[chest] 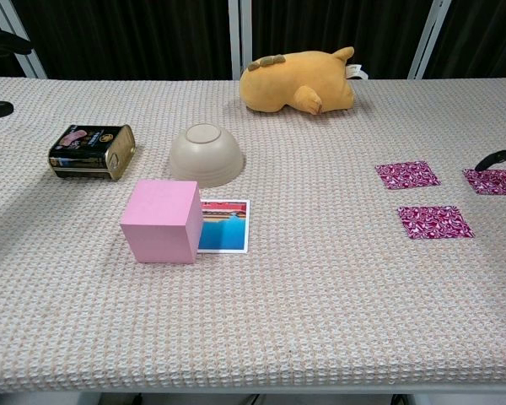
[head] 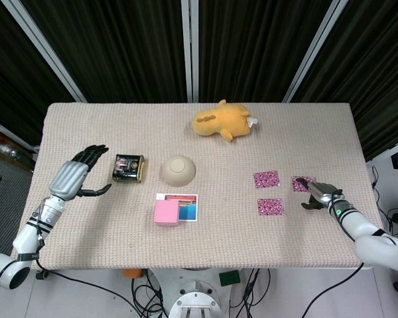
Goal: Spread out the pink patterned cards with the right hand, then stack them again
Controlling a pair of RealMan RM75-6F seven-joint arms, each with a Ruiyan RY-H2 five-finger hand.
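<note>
Spreading looks done: three pink patterned cards (head: 267, 179) lie apart, well right of the bowl (head: 178, 169), right hand (head: 320, 195) fingertip pressing the rightmost, fingers loosely apart; restacking remains.

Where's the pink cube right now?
In the head view the pink cube sits near the table's front edge, left of centre, overlapping the left part of a picture card, just in front of the upturned beige bowl.

Beige woven table (head: 86, 119), black curtains (head: 119, 46)
</note>
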